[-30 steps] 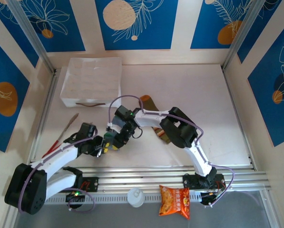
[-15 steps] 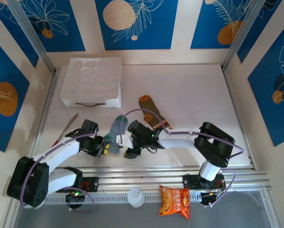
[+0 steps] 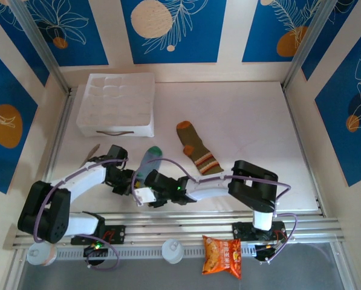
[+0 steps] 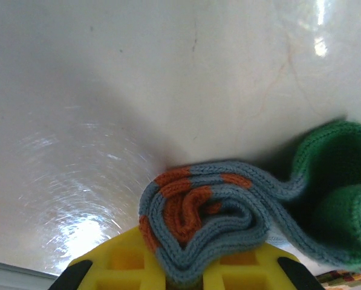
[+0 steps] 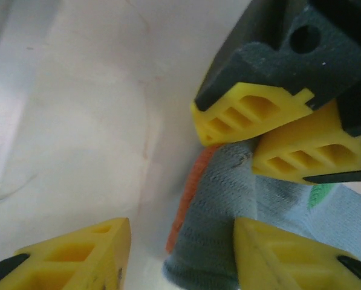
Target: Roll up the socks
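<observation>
**Left gripper (image 3: 132, 182) pins the roll while the right gripper (image 3: 141, 193) stands open around it**

Left jaws are clamped together on the coiled cuff of the grey sock (image 3: 147, 163). In the left wrist view the orange-striped end is wound into a tight spiral against my yellow pads. I judge that pinch is what stops the coil from springing loose. The rest of the sock lies on the table (image 3: 253, 121), running away from me to its green end, which is not yet wound in.

My right fingers (image 5: 77, 254) are apart, one on each side of the rolled end and just beside the left jaws. They grip nothing. I take this as readiness to help the roll along.

The olive sock (image 3: 199, 152) lies flat and unrolled, apart to the right, so I judge the task to be at an early stage.
</observation>
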